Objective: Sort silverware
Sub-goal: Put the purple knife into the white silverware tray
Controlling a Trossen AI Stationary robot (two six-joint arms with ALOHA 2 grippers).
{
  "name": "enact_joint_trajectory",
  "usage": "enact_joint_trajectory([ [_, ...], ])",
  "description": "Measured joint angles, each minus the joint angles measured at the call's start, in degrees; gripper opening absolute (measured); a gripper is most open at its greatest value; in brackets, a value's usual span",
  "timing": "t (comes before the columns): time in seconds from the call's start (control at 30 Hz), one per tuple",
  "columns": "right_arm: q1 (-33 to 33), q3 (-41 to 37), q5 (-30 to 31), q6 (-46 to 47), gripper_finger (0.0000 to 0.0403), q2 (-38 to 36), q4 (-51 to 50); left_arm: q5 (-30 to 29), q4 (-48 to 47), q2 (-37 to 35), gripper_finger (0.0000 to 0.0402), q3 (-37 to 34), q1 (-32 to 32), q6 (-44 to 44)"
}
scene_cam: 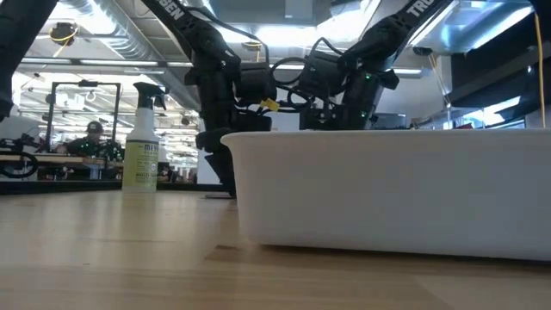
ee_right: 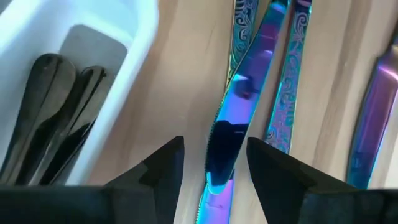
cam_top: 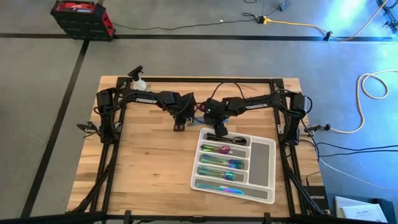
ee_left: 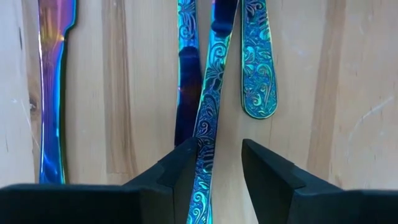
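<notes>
While both arms hang low behind the tray [cam_top: 263, 155], the left gripper [ee_left: 217, 171] straddles a patterned handle [ee_left: 208, 118] unclenched, and the right gripper [ee_right: 214, 165] sits open around a knife [ee_right: 239, 106] beside black spoons [ee_right: 46, 118].

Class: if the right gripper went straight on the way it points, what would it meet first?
Probably the rainbow knife lying on the table: the right gripper has open fingers either side of its blade. Depth is unclear.

Bright even light, glaring ceiling lamps, blurred wrist close-ups
</notes>
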Motion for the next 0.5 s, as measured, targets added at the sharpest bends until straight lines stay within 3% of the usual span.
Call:
enact_joint_trajectory([
  [0.5,-0.17,0.09,1.02,-1.23,0.0150,2.21,2.71,1.99,-0.22,0.00,0.0116,0.00,-0.31,-0.45],
])
